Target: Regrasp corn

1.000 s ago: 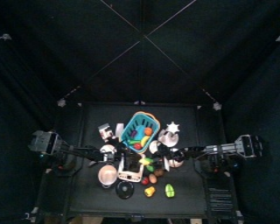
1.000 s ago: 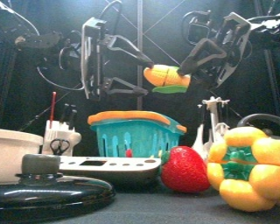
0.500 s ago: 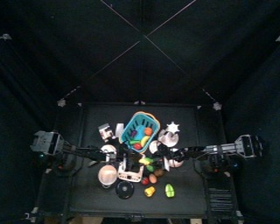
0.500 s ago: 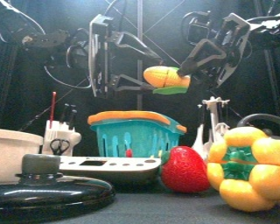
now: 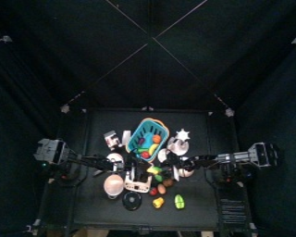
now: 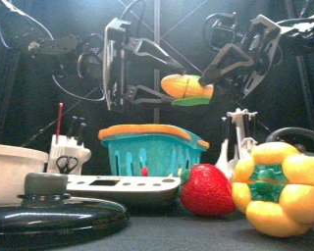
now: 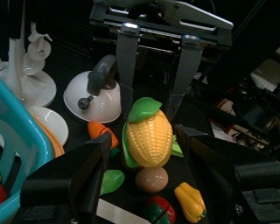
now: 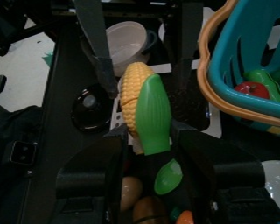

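The right fingers point(image 8: 140, 144) pinch the corn point(image 6: 187, 88) by its green husk end, holding it in the air in front of the teal basket point(image 6: 152, 149). The left fingers point(image 7: 149, 162) stand spread wide, one on either side of the yellow cob (not touching it, as far as the left wrist view shows). In the front view the left fingers sit at about nine o'clock from the corn, the right at two o'clock. So the lift and the approach look done; left, I judge, are the left closing and the right letting go. The desk point(image 6: 186, 227) below is crowded with toys.
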Motion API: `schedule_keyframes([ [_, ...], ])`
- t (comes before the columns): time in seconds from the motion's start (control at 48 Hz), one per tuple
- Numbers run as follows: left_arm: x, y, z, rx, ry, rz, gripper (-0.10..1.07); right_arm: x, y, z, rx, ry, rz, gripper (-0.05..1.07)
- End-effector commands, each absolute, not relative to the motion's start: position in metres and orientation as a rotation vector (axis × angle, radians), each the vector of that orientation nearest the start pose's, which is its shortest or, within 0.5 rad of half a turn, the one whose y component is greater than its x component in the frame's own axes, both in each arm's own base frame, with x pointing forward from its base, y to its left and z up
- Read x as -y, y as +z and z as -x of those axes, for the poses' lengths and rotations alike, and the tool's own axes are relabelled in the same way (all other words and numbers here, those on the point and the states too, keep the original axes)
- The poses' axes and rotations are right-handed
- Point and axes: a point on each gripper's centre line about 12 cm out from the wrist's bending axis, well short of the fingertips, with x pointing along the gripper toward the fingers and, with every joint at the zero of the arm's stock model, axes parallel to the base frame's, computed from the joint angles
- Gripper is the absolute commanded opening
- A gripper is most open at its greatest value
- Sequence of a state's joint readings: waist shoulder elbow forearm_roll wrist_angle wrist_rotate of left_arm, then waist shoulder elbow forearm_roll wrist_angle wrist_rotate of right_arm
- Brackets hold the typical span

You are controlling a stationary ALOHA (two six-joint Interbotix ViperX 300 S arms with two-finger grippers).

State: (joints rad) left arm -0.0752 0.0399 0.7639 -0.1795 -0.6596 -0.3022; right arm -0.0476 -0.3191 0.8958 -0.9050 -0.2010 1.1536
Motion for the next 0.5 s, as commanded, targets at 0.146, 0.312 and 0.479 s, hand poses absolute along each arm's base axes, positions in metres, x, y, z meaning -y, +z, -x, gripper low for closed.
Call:
schedule_keyframes([
  [0.146,0.0182,0.1995,-0.4016,-0.113,0.06,0.434,0.93,-0.0001,0.2293,-0.3215,-0.42,0.047,-0.298,0.62],
  [0.312,0.0192,0.2,-0.4046,-0.11,0.057,0.433,0.93,0.0004,0.2298,-0.3218,-0.418,0.046,-0.298,0.62],
  [0.479,0.0191,0.1998,-0.405,-0.11,0.058,0.435,0.93,-0.0001,0.2298,-0.3218,-0.419,0.047,-0.298,0.62],
])
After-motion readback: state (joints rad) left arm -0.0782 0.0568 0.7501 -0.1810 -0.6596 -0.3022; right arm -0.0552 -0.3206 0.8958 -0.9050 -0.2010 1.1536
